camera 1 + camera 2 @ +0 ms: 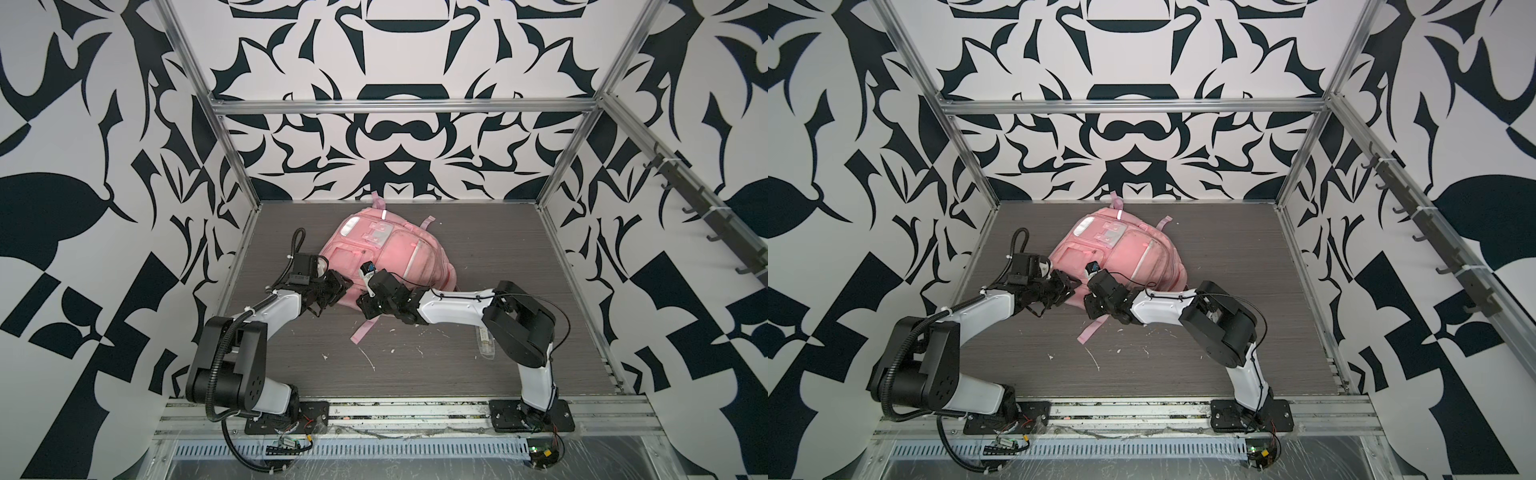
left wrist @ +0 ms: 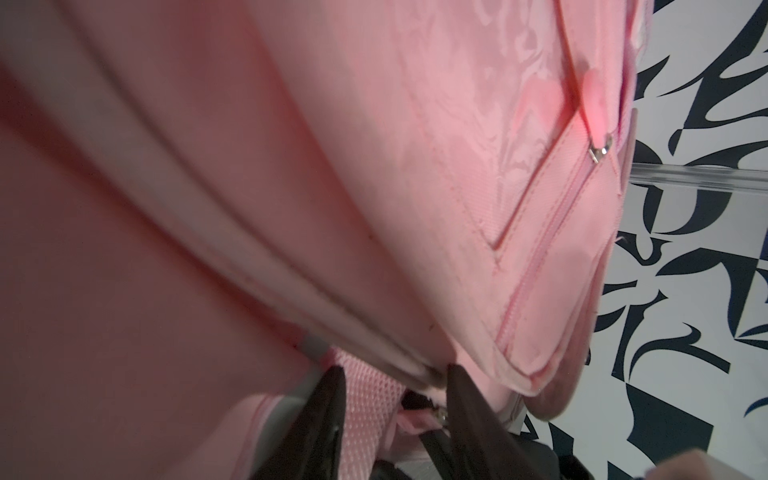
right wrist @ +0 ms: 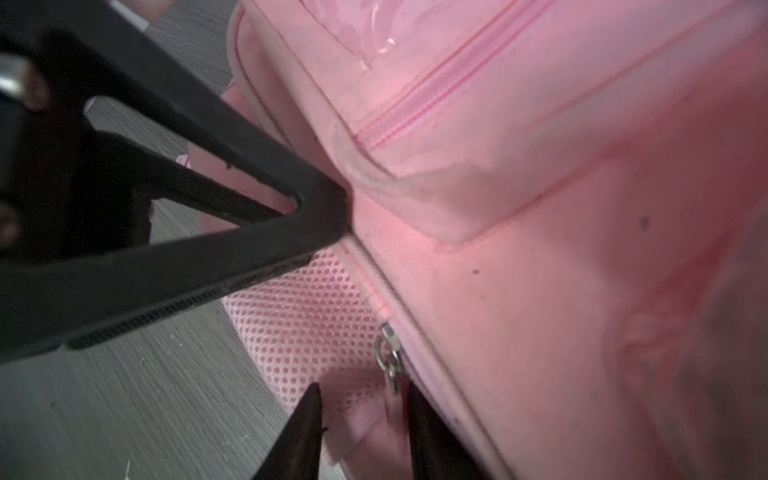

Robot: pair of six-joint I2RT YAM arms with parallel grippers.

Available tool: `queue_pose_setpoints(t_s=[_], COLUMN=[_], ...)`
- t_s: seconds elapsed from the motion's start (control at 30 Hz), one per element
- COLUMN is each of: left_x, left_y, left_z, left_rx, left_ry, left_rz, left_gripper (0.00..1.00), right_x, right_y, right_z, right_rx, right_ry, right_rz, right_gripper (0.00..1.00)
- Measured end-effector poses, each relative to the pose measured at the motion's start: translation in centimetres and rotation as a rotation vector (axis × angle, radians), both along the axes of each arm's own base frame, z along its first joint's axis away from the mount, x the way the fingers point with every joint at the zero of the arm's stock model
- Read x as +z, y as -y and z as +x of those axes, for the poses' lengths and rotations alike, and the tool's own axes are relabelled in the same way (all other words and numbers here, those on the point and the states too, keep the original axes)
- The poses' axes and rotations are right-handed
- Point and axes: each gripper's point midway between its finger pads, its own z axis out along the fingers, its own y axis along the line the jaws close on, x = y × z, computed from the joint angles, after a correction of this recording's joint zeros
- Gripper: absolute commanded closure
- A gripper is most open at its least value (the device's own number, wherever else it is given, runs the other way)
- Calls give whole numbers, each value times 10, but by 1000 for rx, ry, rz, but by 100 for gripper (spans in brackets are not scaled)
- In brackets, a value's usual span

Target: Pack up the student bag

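Toward the back middle of the grey worktop (image 1: 478,257), the student bag (image 1: 386,253) (image 1: 1121,253) is lying with its front pockets facing up. Its clear plastic patch (image 1: 376,236) is showing near the far end, and one loose strap (image 1: 360,332) is trailing toward the near edge. In both top views the two arms are bending inward, with their grippers at the bag's near rim.

The left gripper (image 2: 395,374) is sitting at that rim with its jaws standing apart and the pink mesh side panel (image 2: 365,407) filling the gap. Whether they are pinching the fabric I cannot tell. In the right wrist view one of its fingers (image 3: 320,216) is pressing its tip into the seam where the front pocket is meeting the mesh.

Just beside it, the right gripper (image 3: 362,390) is holding its jaws apart, clamped on nothing. A small metal zip pull (image 3: 388,359) is hanging just ahead of the fingertips, its lower end dipping between them. White flecks (image 1: 366,358) are lying scattered nearer the arm bases.
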Motion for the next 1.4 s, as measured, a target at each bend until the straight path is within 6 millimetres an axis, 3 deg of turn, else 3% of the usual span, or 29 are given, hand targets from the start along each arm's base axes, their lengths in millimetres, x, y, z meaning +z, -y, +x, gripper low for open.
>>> queue_pose_setpoints(t_s=[0.17, 0.33, 0.5, 0.77, 1.27, 1.4], left_x=[-2, -2, -7, -12, -14, -12], left_y=[1, 1, 1, 3, 7, 11], left_z=[0, 1, 2, 7, 15, 22], left_rx=[-4, -3, -4, -6, -5, -9], left_ry=[-6, 0, -10, -11, -28, -22], left_rz=[-4, -5, -8, -21, -48, -69], left_gripper=[57, 57, 58, 59, 67, 83], right_x=[0, -1, -7, -1, 5, 7], right_y=[1, 4, 7, 10, 11, 14], right_z=[1, 5, 4, 1, -9, -9], right_rx=[-7, -21, -26, -22, 45, 61], right_ry=[4, 8, 10, 5, -93, -117], right_rz=[-1, 2, 9, 21, -24, -42], right_gripper=[66, 78, 81, 99, 100, 100])
